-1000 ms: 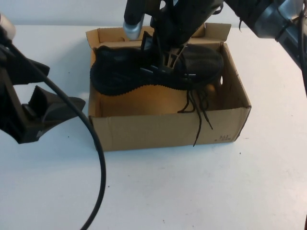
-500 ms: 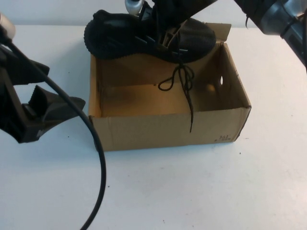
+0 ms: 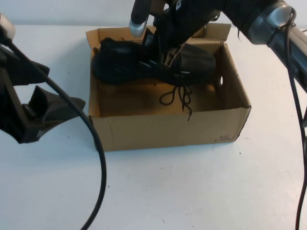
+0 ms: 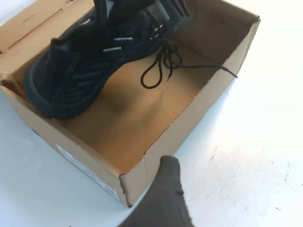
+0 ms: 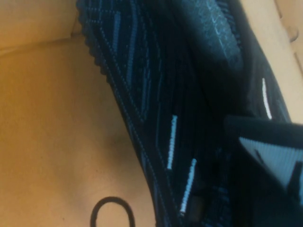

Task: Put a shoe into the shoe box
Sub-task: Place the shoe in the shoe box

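While my right gripper (image 3: pixel 160 50) stays clamped on the shoe (image 3: pixel 153 64) at its laced middle, the black knit sneaker hangs inside the shoe box (image 3: pixel 168 129), lower than half a second ago, laces dangling. My left gripper (image 3: pixel 41 110) waits spread wide, left of the box.

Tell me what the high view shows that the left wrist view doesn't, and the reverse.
Only the high view shows the right arm reaching in from the far right, the open left gripper parked left of the shoe box, and the side holes in the box's right wall. Only the left wrist view shows the white label on the box's outer wall and a laces' end draped over the rim. Both show the black sneaker inside the open cardboard box, laces hanging loose above the floor.
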